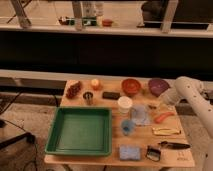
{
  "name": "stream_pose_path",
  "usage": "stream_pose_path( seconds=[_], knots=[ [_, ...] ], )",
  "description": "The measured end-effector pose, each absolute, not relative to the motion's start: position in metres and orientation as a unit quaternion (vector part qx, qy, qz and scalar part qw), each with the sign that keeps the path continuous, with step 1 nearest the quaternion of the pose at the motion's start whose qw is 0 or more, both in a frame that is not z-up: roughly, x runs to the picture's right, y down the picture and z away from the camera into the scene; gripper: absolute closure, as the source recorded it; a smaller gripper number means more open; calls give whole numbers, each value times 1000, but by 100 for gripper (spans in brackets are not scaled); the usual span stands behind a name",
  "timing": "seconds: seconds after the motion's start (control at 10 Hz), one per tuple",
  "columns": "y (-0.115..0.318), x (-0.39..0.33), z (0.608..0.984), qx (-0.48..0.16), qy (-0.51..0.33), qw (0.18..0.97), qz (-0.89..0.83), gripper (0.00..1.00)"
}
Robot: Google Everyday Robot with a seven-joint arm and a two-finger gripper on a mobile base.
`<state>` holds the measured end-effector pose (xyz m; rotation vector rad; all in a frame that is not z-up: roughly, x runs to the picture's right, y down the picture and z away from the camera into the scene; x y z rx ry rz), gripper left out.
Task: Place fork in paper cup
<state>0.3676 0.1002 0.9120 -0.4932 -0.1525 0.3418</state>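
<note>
The white paper cup (124, 104) stands upright near the middle of the wooden table (100, 161), just right of the green tray. The fork (151, 106) shows only as a thin grey sliver lying on the table between the purple bowl and the orange carrot-like piece. My gripper (164, 103), at the end of the white arm coming in from the right, is low over the table right at the fork's right end. It sits about two cup widths right of the paper cup. I cannot make out any contact with the fork.
A green tray (80, 131) fills the front left. A red bowl (131, 86) and purple bowl (158, 86) stand at the back. Around them are a dark metal cup (88, 97), small blue cup (127, 127), carrot-like piece (163, 118), black-handled knife (174, 145) and blue sponge (129, 152).
</note>
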Motion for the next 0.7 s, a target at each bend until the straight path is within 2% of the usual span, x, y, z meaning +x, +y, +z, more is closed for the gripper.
stream_pose_path(
  seconds=[0.7],
  knots=[
    [108,378,925,-249,-63,951,172,42]
  ],
)
